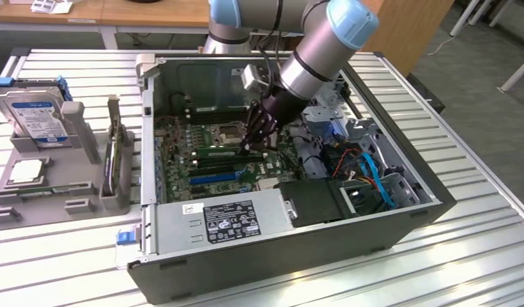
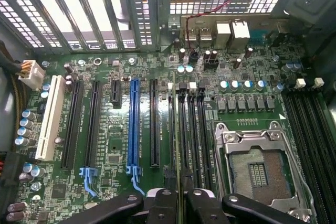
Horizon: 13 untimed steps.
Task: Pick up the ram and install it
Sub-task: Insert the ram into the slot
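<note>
The black two-fingered pincer is clamped on the thin green circuit-board ram. It holds the stick edge-on along one of the black memory slots of the green motherboard. The pick-up looks done and seating remains; I cannot tell whether the stick is pressed home. In the exterior view the ram lies at the pincer's nine o'clock, inside the open grey computer case.

Counted:
- two rams
- one long blue slot strip
- one silver processor socket
- one silver hard drive with a blue-and-white label, at the case's nine o'clock on the slatted metal desk
</note>
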### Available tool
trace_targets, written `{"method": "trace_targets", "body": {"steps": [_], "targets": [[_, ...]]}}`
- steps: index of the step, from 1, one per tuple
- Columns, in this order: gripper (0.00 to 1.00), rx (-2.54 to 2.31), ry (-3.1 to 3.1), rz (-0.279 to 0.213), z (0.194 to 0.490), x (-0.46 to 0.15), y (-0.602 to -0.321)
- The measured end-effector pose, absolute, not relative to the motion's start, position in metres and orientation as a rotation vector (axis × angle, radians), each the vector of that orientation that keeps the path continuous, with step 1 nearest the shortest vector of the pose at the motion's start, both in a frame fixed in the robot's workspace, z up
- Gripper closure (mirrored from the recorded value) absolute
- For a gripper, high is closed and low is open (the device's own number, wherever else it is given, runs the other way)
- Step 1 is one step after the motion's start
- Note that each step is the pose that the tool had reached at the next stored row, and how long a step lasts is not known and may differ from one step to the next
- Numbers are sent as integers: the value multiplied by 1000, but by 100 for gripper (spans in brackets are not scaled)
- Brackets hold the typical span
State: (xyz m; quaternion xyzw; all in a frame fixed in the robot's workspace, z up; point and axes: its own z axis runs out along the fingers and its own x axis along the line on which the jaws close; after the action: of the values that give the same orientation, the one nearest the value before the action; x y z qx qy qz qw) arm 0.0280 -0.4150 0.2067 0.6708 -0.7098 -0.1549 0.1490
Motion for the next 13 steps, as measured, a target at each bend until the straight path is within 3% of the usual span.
{"method": "trace_targets", "body": {"steps": [13], "targets": [[86, 1930, -2041, -448, 206, 33, -415]]}}
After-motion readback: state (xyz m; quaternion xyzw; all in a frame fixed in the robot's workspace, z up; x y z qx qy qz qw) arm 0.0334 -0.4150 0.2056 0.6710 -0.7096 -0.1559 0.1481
